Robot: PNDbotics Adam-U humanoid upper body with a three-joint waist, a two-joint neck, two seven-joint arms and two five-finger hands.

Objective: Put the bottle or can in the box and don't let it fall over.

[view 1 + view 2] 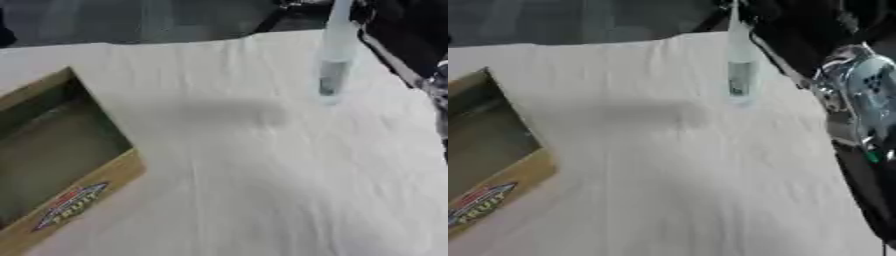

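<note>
At near left, open brown cardboard box (83, 192) with printed fruit label sitting on wrinkled white tablecloth (262, 175), silver-jointed right arm (859, 107) showing at right, hand unseen, clear slender plastic bottle (332, 70) held upright in the air far right, well apart from box

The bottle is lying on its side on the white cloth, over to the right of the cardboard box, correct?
Not quite: the bottle is held upright, as the left eye view shows. It is above the white cloth, right of the cardboard box.
</note>
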